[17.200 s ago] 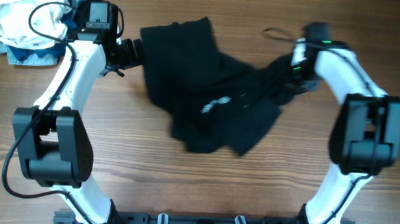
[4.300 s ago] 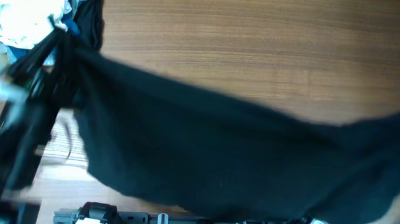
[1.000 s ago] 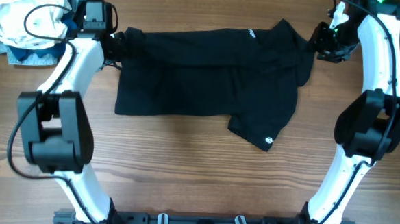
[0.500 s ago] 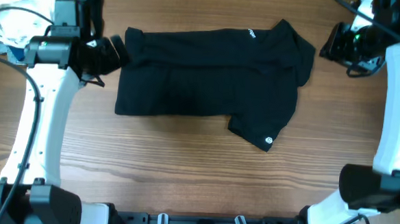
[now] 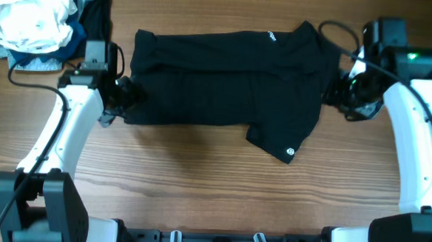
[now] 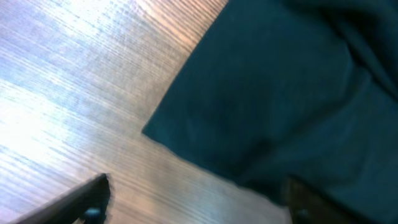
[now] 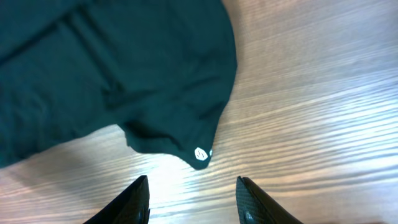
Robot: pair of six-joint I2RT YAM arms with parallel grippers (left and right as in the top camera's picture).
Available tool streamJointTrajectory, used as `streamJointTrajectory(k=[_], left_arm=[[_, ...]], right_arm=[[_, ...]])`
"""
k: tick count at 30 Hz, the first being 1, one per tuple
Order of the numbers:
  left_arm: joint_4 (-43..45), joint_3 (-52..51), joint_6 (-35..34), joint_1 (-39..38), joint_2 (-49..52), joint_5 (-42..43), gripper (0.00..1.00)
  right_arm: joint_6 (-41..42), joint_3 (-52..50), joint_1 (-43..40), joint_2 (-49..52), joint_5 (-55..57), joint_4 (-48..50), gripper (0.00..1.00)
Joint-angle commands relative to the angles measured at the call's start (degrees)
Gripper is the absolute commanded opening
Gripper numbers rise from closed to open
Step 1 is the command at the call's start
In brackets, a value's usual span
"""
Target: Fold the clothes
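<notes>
Closing in on the shirt (image 5: 225,84) from both sides since half a second ago, moving toward me from beside its upper corners. Holding the left end effector (image 5: 122,95) at the shirt's left edge near the lower corner, fingers spread and gripping nothing. Holding the right end effector (image 5: 343,94) just off the shirt's right edge, likewise released and empty. Leaving the shirt lying flat on the bench (image 5: 197,194), showing its small white logo (image 5: 291,150) on the lower right flap. Leaving a pile of laundry (image 5: 29,18) well off the shirt's upper left.
</notes>
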Motion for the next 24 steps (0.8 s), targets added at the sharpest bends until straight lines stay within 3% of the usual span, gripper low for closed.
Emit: streamJointTrajectory(k=[1, 2, 4, 8, 18, 20, 22, 23, 24], left_arm=[[5.62, -4.63, -1.36, -0.02, 1.16, -2.51, 0.71], [7.19, -5.53, -1.53, -0.02, 1.68, -2.47, 0.61], [8.2, -6.25, -3.72, -0.02, 2.8, -2.78, 0.54], [9.2, -6.51, -8.13, -0.02, 7.23, -3.13, 0.56], [11.5, -6.51, -8.81, 0.0, 14.03, -5.46, 0.56], [12.28, -6.51, -8.79, 0.0, 14.56, -5.99, 0.46], [12.98, -6.51, -8.79, 0.0, 14.82, -5.97, 0.3], [13.2, -6.51, -8.79, 0.0, 14.82, -5.97, 0.1], [13.44, -6.51, -8.79, 0.0, 14.82, -5.95, 0.04]], right_arm=[[2.36, -7.28, 0.42, -1.79, -5.53, 3.58, 0.45], [3.54, -9.14, 0.42, -1.79, -5.68, 4.48, 0.45], [4.07, -11.52, 0.63, -1.79, -5.62, 5.92, 0.47], [4.42, -14.05, 1.97, -1.79, -5.05, 7.93, 0.5], [4.9, -14.91, 7.82, -1.79, -2.36, 8.72, 0.5], [5.99, -15.08, 8.5, -1.79, -1.6, 8.57, 0.5], [6.38, -15.76, 8.66, -1.79, -1.2, 8.37, 0.5], [6.71, -16.26, 8.63, -1.79, -0.85, 8.33, 0.49], [7.78, -16.98, 8.66, -1.79, 0.0, 8.37, 0.47]])
